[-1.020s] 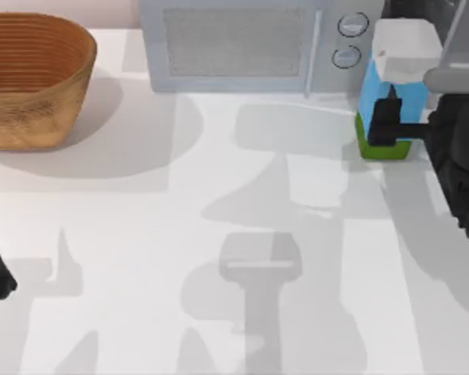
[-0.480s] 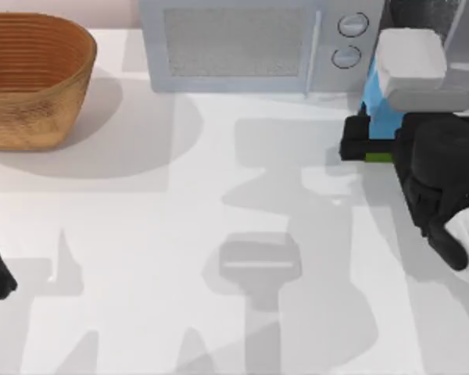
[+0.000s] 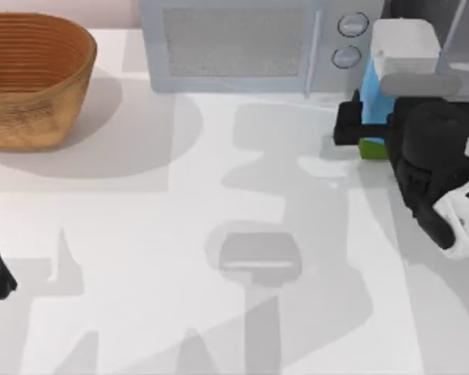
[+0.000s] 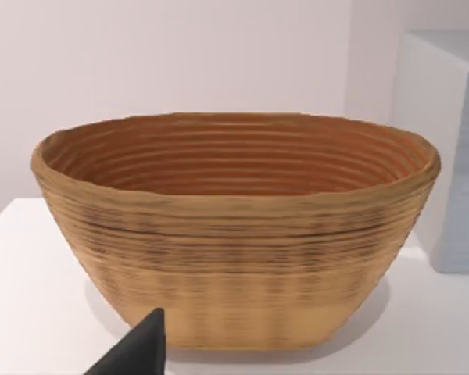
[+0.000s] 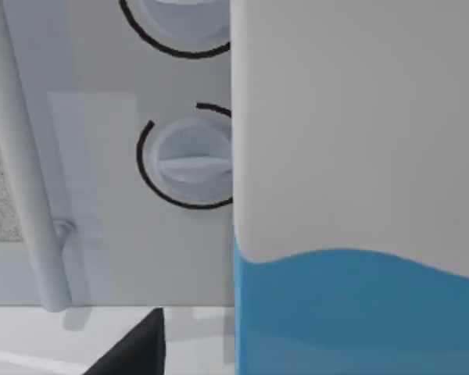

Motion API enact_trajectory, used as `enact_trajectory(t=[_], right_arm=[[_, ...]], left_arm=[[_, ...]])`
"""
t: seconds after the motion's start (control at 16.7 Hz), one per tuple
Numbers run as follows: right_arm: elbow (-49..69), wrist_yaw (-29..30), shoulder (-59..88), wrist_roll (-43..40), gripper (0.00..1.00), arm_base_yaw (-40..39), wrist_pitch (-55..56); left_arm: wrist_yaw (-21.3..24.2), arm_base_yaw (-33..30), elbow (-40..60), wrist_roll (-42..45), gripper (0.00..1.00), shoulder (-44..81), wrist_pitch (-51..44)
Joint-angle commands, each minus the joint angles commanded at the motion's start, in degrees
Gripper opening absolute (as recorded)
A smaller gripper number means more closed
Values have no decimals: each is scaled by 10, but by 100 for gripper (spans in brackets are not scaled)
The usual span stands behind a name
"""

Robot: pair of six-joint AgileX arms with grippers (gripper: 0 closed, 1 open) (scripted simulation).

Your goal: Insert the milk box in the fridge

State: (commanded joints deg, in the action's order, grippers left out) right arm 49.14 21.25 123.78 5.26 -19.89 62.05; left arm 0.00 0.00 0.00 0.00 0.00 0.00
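Where the bench meets its far right corner, the milk box [image 3: 402, 48] stands upright just right of the microwave [image 3: 254, 43], white top uppermost, sky-blue body below, a sliver of the green base band showing near the bench surface. Right hand [image 3: 367, 129] is at the carton's lower body, one dark finger [image 3: 347, 125] standing clear of the carton's left face; the other finger is hidden behind the wrist, so a grip on the carton looks unlikely but I cannot tell for certain. Black bulk of the right arm covers the carton's near side. Fridge [image 3: 463, 31]: grey cabinet at the far right edge, just right of and behind the carton, dark interior partly visible behind the white top.

Right wrist view: carton [image 5: 359, 187] very close, white over blue, with the microwave's two round knobs [image 5: 189, 160] and its vertical door handle [image 5: 31, 172] just beside it.

Left arm parked at the near left edge of the bench; its hand's dark fingertip [image 4: 137, 351] shows in the left wrist view, facing the woven basket [image 4: 234, 226]. Basket sits at the far left corner, well apart from the carton.
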Motion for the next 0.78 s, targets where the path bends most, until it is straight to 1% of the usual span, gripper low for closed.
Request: enact_trajectory(t=[0.24,0.48,0.78], right_arm=[[51,-11,33,-3,100,12,-17],[54,-11,35,-3,100,12,-17],[54,-11,35,-3,62,12,-17]], left_arm=[[0,0,0,0,100,0,0],[0,0,0,0,100,0,0],[0,0,0,0,100,0,0]])
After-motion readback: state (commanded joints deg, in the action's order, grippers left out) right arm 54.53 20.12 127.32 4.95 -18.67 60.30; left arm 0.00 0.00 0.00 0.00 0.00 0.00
